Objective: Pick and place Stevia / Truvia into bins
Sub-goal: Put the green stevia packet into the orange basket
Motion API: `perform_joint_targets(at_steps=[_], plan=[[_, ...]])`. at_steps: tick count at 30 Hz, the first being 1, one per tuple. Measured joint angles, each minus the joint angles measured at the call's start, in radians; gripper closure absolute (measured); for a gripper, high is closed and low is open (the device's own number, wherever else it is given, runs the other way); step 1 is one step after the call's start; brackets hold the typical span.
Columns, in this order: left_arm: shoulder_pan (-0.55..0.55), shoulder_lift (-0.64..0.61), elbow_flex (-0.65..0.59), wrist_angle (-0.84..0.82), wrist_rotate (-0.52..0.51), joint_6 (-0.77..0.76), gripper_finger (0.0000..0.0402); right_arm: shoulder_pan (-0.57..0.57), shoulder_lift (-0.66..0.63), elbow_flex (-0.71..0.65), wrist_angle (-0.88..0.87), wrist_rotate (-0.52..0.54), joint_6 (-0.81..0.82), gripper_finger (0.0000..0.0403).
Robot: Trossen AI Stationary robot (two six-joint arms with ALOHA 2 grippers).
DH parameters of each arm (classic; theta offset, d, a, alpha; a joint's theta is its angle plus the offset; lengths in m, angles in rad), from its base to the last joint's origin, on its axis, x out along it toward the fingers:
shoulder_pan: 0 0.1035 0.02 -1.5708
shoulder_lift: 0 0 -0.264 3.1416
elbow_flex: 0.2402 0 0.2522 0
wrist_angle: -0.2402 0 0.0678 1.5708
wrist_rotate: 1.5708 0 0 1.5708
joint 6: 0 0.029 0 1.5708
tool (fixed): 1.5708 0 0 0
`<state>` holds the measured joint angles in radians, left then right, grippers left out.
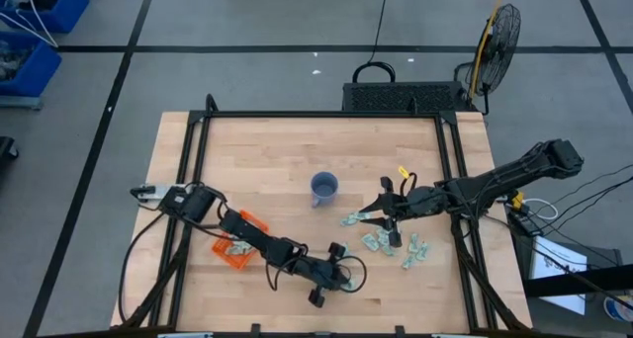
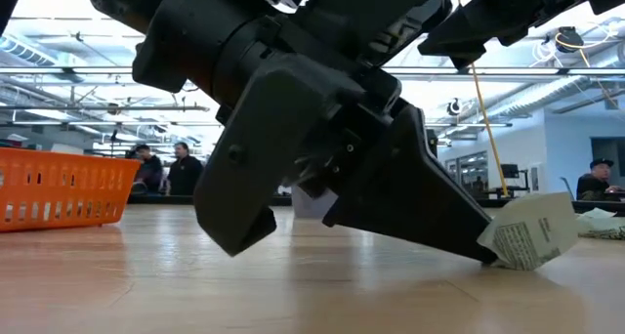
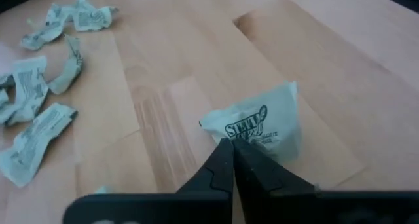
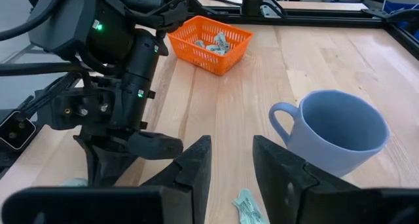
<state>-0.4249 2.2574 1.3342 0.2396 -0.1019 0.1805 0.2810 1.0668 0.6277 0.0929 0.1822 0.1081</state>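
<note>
Floor [image 1: 247, 76]: grey, smooth, crossed by dark lines into large squares.
Bench [image 1: 297, 150]: pale wooden planks, framed by black metal rails.
Fan [image 1: 501, 34]: black wire-caged fan by a hanging yellow cord, just beyond the bench's far right corner.
Black box [image 1: 406, 98]: dark perforated case with a handle, on the floor against the bench's far edge.
Blue crates [image 1: 40, 22]: stacked at the far left, holding white cables.
Ceiling [image 2: 59, 70]: exposed pipes and beams with bright strip lights.
People [image 2: 166, 166]: two in dark clothes standing far off; another in a cap [image 2: 593, 178] seated at the right.
</note>
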Motion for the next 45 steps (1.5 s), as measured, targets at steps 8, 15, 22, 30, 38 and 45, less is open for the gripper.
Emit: perform_joint_targets(at_steps=[8, 15, 22, 30, 38, 45], plan=[[-0.007, -0.096, -0.008, -0.099, -0.051, 0.021, 0.0397, 0.0, 0.0, 0.0, 0.0, 0.0, 0.0, 0.0298], [-0.059, -0.352, -0.004, -0.58, -0.205, -0.097, 0.0396, 0.0, 0.0, 0.0, -0.004, 0.0, 0.0, 0.0298], [-0.167, -0.492, -0.004, -1.261, -0.289, -0.761, 0.039, 0.0, 0.0, 0.0, -0.016, 0.0, 0.001, 0.0298], [-0.241, -0.498, -0.021, -1.689, -0.099, -1.371, 0.0391, 0.0, 0.0, 0.0, -0.016, 0.0, 0.011, 0.0298], [-0.276, -0.493, -0.024, -1.636, 0.007, -1.476, 0.0397, 0.0, 0.0, 0.0, -0.015, 0.0, 0.011, 0.0298], [-0.267, -0.493, -0.064, -1.644, 0.001, -1.527, 0.0384, 0.0, 0.0, 0.0, -0.015, 0.0, 0.011, 0.0298]])
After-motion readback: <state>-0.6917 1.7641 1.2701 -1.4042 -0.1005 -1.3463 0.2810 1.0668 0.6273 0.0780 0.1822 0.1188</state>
